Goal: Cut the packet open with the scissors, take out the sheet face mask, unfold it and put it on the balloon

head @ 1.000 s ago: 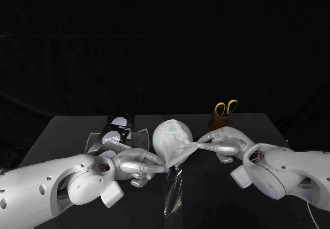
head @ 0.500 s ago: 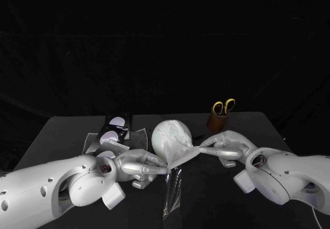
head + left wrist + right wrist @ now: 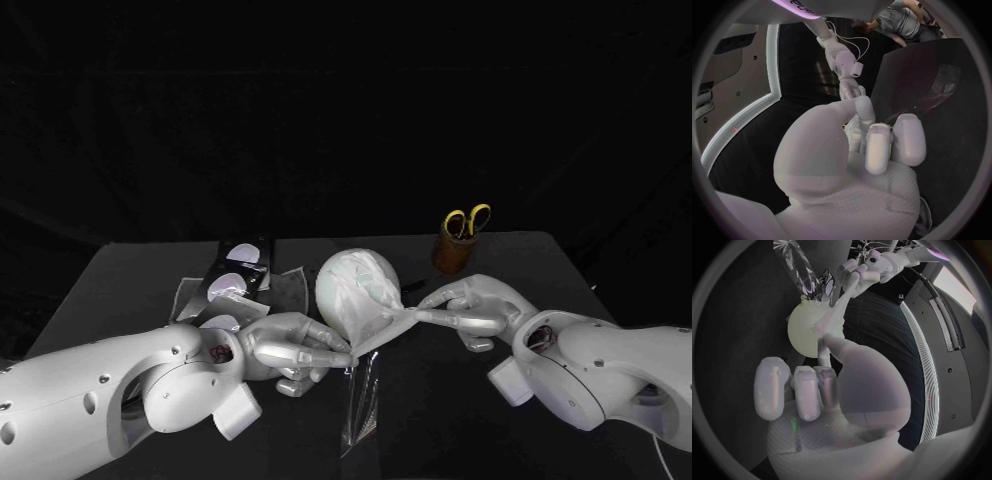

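White sheet mask (image 3: 387, 324) is pulled taut between my two robot hands, just in front of the balloon (image 3: 353, 280) and, as far as I can tell, touching its near side. My left robot hand (image 3: 296, 352) pinches the end nearer me and my right robot hand (image 3: 464, 308) pinches the other. A clear film (image 3: 361, 400) lies by the balloon's knot. Yellow-handled scissors (image 3: 466, 222) stand in a brown holder (image 3: 453, 256) behind the balloon, on the right-arm side of the bench (image 3: 144, 270).
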